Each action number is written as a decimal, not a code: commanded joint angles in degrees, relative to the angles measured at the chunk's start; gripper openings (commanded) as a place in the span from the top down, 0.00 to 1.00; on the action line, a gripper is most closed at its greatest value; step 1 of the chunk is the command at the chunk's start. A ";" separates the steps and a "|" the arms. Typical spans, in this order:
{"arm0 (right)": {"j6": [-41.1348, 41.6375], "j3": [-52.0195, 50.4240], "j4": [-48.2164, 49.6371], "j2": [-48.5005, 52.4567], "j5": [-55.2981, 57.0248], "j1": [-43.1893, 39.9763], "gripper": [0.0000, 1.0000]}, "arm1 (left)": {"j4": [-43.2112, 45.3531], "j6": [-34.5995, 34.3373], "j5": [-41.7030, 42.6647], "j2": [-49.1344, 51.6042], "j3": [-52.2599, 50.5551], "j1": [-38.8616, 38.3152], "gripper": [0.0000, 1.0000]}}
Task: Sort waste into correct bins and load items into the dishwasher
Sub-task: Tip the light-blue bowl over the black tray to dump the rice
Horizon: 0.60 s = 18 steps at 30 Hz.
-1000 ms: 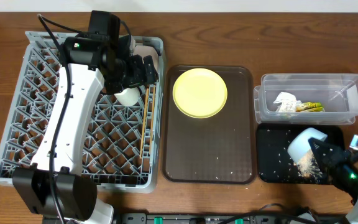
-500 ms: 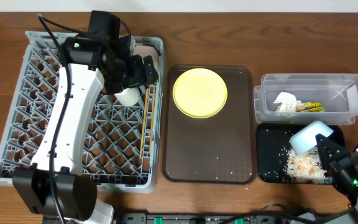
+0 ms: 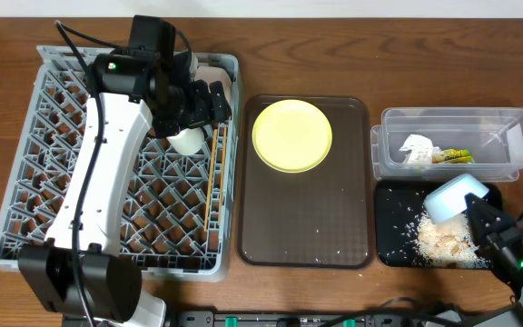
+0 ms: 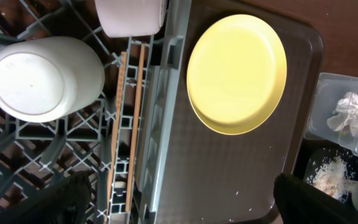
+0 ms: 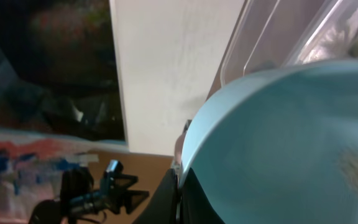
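light blue bowl [image 3: 455,196]: shifted back toward clear tub [image 3: 379,150] | crumb pile [image 3: 443,241] on black tray [image 3: 393,204]: larger

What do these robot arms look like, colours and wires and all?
The left arm has a long white shell between chunky black joints, a loose black cable looping along it, a small green light and a black tool. The right arm is mostly black, also with a green dot.

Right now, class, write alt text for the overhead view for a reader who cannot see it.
The right arm's jaws hold a light blue bowl tilted over a black tray heaped with rice-like crumbs. Beside it a clear tub holds a napkin and wrapper; a yellow plate sits on a brown tray, and the left arm reaches over a grey dish rack.
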 commanded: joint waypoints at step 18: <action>5.16 0.28 3.30 0.02 -2.36 0.07 0.99 | -0.20 0.55 -0.17 0.26 0.15 -0.02 0.05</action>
